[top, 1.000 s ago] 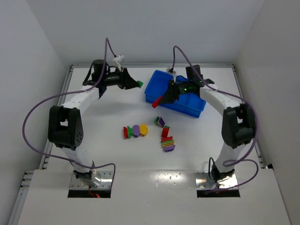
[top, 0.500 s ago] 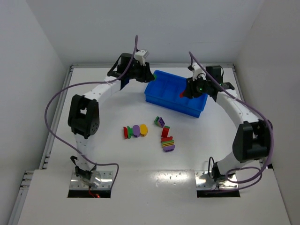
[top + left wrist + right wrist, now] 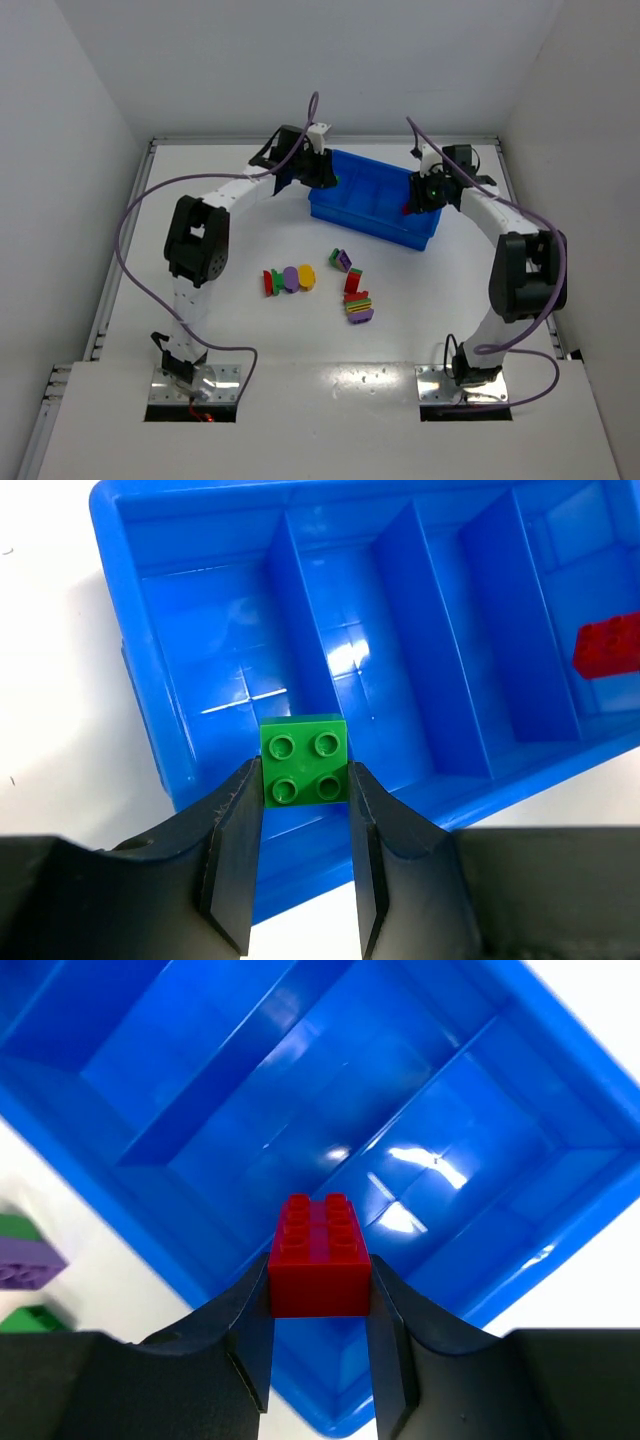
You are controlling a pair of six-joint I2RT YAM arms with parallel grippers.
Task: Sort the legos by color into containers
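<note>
White walls stand round a white surface (image 3: 250,330). On it sits a bright blue plastic bin (image 3: 370,226), split by thin walls into sections. The left hand (image 3: 303,776) is closed tight on a small square green plastic brick (image 3: 304,758) with four studs, over the bin's left end. The right hand (image 3: 319,1272) pinches a longer red plastic brick (image 3: 318,1260) over the bin's right end.

Both bricks hang just inside the bin's rim. I think each hand should go further in, over the middle of one section, get low and then open, so the brick does not hit a wall and bounce out. Green and red need their own sections. I cannot tell which section the green one is over.

In front of the bin lie loose bricks (image 3: 288,279) in red, yellow, purple and green, some stuck in stacks.
</note>
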